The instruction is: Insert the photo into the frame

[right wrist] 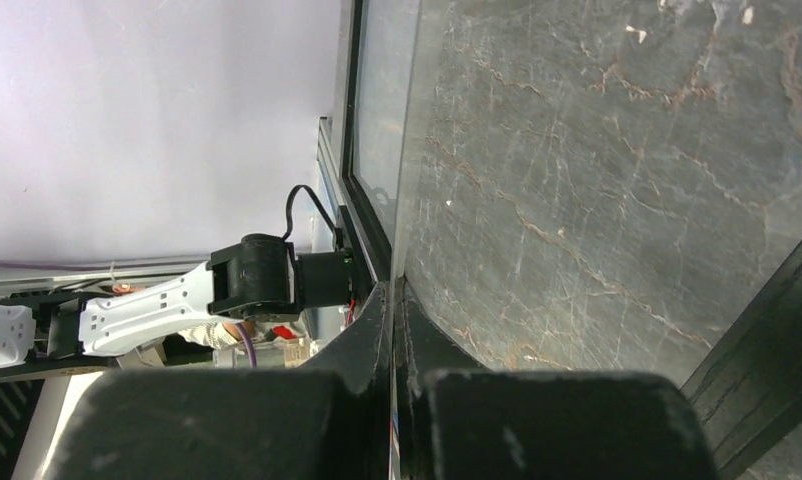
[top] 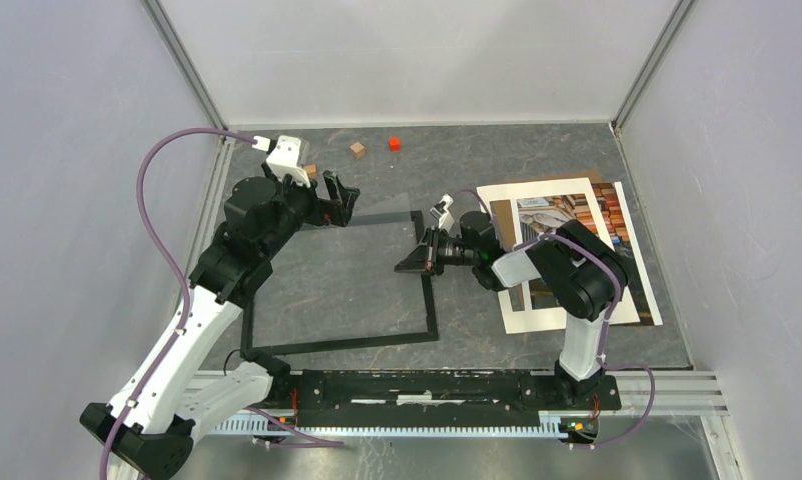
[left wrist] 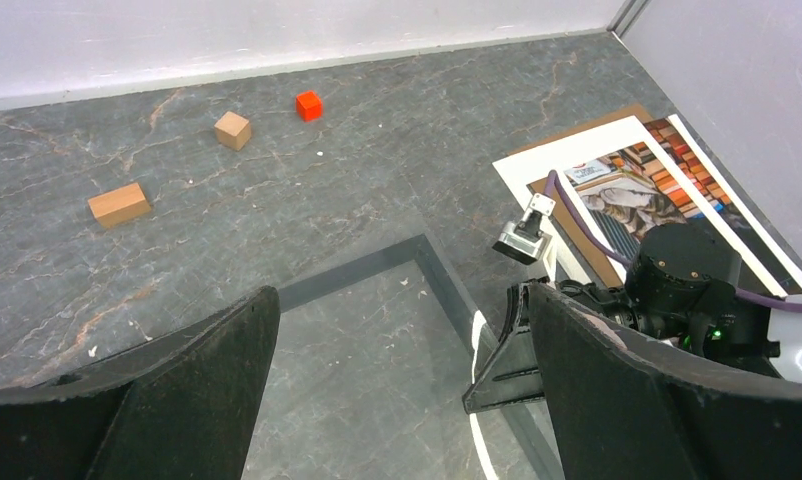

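The black frame [top: 347,343] lies flat on the table left of centre; its corner [left wrist: 417,250] shows in the left wrist view and one side [right wrist: 767,370] in the right wrist view. A thin clear sheet [right wrist: 397,150] rests over it, its right edge raised. My right gripper [top: 417,258] is shut on that edge, the sheet pinched between the fingers [right wrist: 392,290]. The photo [top: 577,215], a picture of bookshelves [left wrist: 637,185], lies at the right, partly under the right arm. My left gripper [top: 339,198] hangs open over the frame's far side, nothing between its fingers [left wrist: 397,330].
A white mat border [top: 537,190] and a brown backing board [top: 497,210] lie with the photo. At the back sit a red cube [top: 394,143], a wooden cube [top: 358,150] and a brown block [left wrist: 119,204]. Grey walls enclose three sides.
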Action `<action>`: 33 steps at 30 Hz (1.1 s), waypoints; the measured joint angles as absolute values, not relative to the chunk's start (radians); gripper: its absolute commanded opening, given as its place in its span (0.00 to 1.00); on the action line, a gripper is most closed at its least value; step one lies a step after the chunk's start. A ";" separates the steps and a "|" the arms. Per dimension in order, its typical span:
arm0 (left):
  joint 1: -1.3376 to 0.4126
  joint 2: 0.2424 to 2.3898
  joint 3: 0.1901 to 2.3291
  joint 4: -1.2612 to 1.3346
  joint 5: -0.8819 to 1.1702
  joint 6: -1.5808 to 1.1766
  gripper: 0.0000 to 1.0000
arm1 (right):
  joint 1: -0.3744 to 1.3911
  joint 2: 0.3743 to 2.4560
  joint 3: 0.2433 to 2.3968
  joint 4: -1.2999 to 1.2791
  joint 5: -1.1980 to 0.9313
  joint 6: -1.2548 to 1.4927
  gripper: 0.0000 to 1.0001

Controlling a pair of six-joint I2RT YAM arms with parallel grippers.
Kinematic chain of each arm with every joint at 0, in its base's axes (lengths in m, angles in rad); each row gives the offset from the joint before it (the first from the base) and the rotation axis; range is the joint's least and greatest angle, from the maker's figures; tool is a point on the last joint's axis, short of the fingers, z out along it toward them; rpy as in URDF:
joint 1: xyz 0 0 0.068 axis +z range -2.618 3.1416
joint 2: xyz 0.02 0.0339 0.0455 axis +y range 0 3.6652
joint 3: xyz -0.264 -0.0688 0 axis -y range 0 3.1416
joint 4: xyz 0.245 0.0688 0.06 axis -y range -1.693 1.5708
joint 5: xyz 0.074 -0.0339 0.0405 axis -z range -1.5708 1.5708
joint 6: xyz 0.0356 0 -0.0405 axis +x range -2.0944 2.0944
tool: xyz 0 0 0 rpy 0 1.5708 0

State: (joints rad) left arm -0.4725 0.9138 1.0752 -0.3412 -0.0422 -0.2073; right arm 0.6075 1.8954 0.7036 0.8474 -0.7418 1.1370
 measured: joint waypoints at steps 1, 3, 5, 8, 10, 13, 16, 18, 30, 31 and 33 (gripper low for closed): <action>-0.472 0.913 1.074 -0.341 -0.042 -0.207 1.00 | 0.607 1.895 0.710 0.842 -0.743 1.133 0.00; -0.472 0.913 1.074 -0.341 -0.042 -0.208 1.00 | 0.607 1.895 0.721 0.838 -0.744 1.130 0.00; -0.472 0.913 1.074 -0.341 -0.042 -0.208 1.00 | 0.607 1.894 0.734 0.832 -0.745 1.129 0.00; -0.472 0.911 1.074 -0.342 -0.041 -0.208 1.00 | 0.605 1.876 0.772 0.798 -0.745 1.128 0.00; -0.472 0.902 1.074 -0.342 -0.034 -0.208 1.00 | 0.603 1.843 0.809 0.767 -0.744 1.128 0.00; -0.466 0.867 1.075 -0.342 -0.018 -0.208 1.00 | 0.603 1.781 0.866 0.732 -0.738 1.126 0.00; -0.466 0.820 1.092 -0.345 -0.005 -0.208 1.00 | 0.607 1.704 0.928 0.678 -0.721 1.108 0.00; -0.466 0.785 1.110 -0.344 0.007 -0.208 1.00 | 0.614 1.668 0.966 0.642 -0.705 1.093 0.00; -0.466 0.669 1.246 -0.366 0.038 -0.221 1.00 | 0.832 1.753 1.441 0.344 -0.576 1.031 0.00; -0.466 0.664 1.251 -0.366 0.039 -0.227 1.00 | 0.855 1.783 1.507 0.316 -0.571 1.029 0.00; -0.466 0.655 1.259 -0.367 0.044 -0.241 1.00 | 0.889 1.835 1.611 0.282 -0.564 1.026 0.00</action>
State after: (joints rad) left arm -0.4656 0.6552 1.2594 -0.3672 0.0441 -0.2405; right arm 0.8890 1.8347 1.6108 0.2817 -0.5636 1.0264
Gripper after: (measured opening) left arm 0.996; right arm 0.006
